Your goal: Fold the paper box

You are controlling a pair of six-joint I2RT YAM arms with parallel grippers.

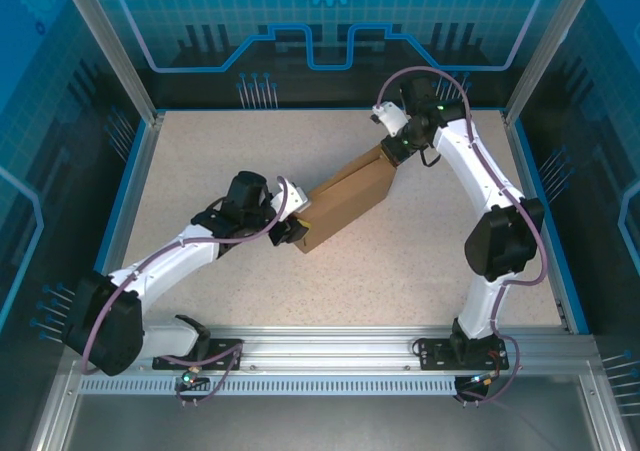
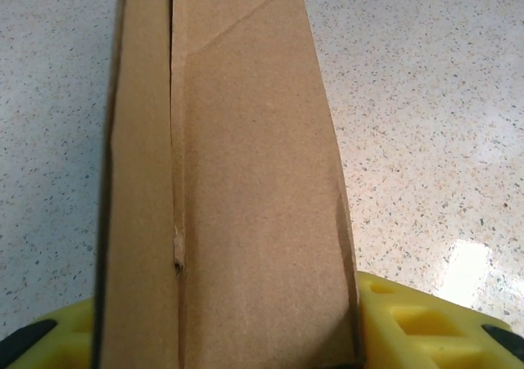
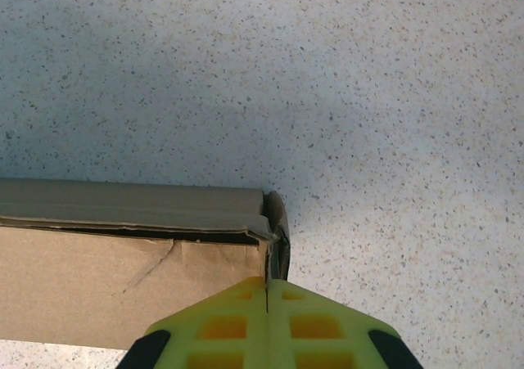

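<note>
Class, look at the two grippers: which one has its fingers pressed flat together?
The right gripper, pinching a thin edge of the paper box at its far end. The left gripper's fingers stand wide apart, straddling the near end.

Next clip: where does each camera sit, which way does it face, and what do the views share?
Top external: above and behind the bases, looking down on the speckled table; both white arms reach the plain brown cardboard paper box.
Left wrist: on the left wrist, looking along the box; yellow left jaws flank it.
Right wrist: on the right wrist, looking down past a box corner; yellow right jaws pinch its edge.
Shared: all three show the box and table.
</note>
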